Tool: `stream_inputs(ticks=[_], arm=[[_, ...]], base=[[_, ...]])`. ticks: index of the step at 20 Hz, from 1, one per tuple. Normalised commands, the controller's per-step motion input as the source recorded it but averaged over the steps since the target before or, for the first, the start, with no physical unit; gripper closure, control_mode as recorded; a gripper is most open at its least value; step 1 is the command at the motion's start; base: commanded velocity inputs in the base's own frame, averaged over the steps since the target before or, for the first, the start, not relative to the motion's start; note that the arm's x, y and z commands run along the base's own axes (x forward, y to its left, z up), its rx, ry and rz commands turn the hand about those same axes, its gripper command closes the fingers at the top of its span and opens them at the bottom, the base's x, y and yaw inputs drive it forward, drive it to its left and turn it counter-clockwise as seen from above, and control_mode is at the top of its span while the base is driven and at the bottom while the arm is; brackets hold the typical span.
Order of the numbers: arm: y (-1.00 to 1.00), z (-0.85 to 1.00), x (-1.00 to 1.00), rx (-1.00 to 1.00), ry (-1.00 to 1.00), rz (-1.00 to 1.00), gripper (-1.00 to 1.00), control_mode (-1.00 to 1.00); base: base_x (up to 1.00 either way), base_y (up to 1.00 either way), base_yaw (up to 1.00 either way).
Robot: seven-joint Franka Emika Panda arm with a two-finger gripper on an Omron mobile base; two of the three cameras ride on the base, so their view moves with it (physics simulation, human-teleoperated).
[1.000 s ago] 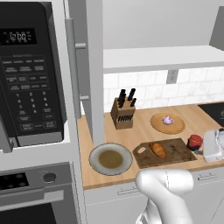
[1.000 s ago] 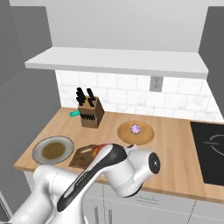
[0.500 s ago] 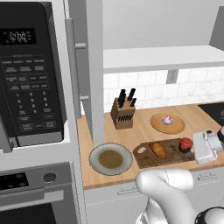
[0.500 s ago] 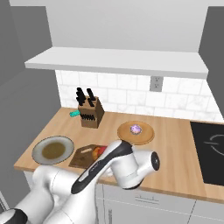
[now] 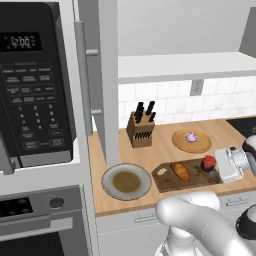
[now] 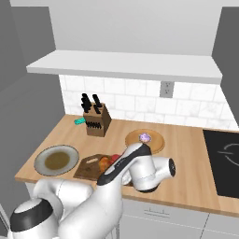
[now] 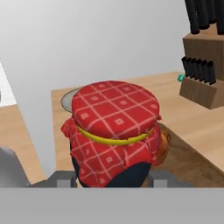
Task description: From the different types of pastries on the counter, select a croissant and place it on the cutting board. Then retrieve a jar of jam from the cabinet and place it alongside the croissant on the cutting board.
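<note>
The jar of jam (image 7: 114, 131), covered with a red checked cloth and a yellow band, sits between the fingers of my gripper (image 7: 113, 180), which is shut on it. From the left base the jar of jam (image 5: 208, 162) hangs at the right end of the dark cutting board (image 5: 167, 180), gripper (image 5: 214, 164) reaching in from the right. The croissant (image 5: 181, 171) lies on the board just left of the jar. Whether the jar touches the board I cannot tell. The pink-purple pastry (image 5: 191, 137) rests on a round light-wood plate (image 5: 200, 146) on the counter (image 5: 162, 150).
A grey plate (image 5: 126, 181) with a brown centre lies left of the board. A knife block (image 5: 141, 128) stands at the back wall. The cabinet door (image 5: 107, 85) hangs open beside the black microwave (image 5: 35, 85). A black cooktop (image 6: 226, 161) lies at the right.
My gripper has carried the jar leftward, from past the board's right end toward the croissant. Nothing else has moved.
</note>
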Motion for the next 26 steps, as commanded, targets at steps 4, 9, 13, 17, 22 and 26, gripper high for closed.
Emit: stream_inputs(ticks=[4, 9, 13, 17, 22, 26], arm=[[-0.16, -0.13, 0.36, 0.04, 0.0, 0.09, 1.0, -1.0], [-0.11, -0.19, 0.31, 0.03, 0.0, 0.08, 1.0, -1.0], [-0.13, -0.3, 0.25, 0.03, 0.0, 0.07, 1.0, -1.0], [-0.07, -0.3, 0.23, 0.02, 0.0, 0.07, 1.0, -1.0], [-0.02, -0.18, 0.25, 0.01, 0.0, 0.07, 1.0, -1.0], [-0.01, -0.13, 0.18, 0.0, 0.0, 0.06, 1.0, -1.0]], base=[[0.0, 0.0, 0.0], [0.0, 0.0, 0.0], [0.0, 0.0, 0.0], [0.0, 0.0, 0.0], [0.0, 0.0, 0.0], [0.0, 0.0, 0.0]])
